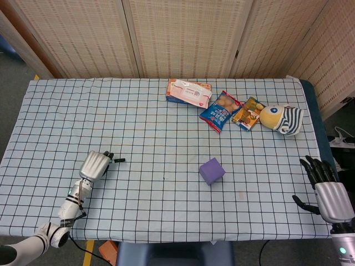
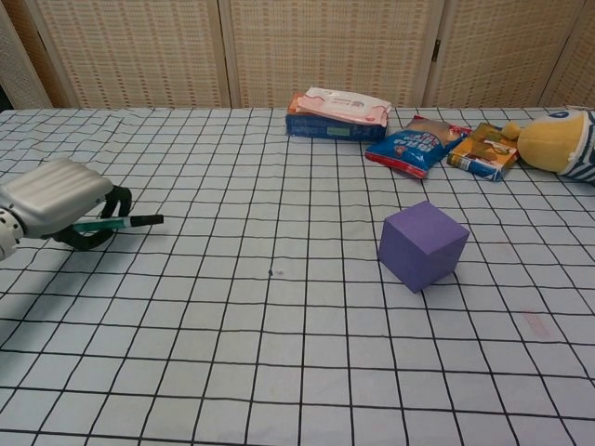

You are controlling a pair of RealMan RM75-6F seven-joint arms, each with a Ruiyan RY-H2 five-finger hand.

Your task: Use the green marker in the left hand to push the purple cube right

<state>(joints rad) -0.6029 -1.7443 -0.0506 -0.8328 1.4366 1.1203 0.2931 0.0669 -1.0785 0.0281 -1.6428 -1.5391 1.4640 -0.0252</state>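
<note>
My left hand (image 2: 58,201) sits low over the near left part of the checked tablecloth (image 2: 279,353), fingers curled around the green marker (image 2: 119,222). The marker lies nearly level in my grip, its dark tip sticking out past my fingers and pointing to my right. From the head view the same hand (image 1: 95,164) shows close to the table's front-left area, with the forearm running back toward the near edge.

My right hand (image 1: 327,191) hangs just off the near right corner of the table, holding nothing, its dark fingers loosely spread with the thumb held out to the side; the chest view does not show it.

The purple cube (image 2: 423,244) stands well to the right of my left hand, well apart from the marker tip, with bare cloth between them. It rests flat with one corner turned toward me, slightly nearer my right hand's side of the table than the middle.

Farther off, beyond the cube and right of my left hand, a row lies near the far edge: a pink-and-white wipes pack (image 2: 337,112), a blue snack bag (image 2: 416,145), a small orange packet (image 2: 482,149), and a yellow plush toy (image 2: 555,141) with a striped cap at the far right.
</note>
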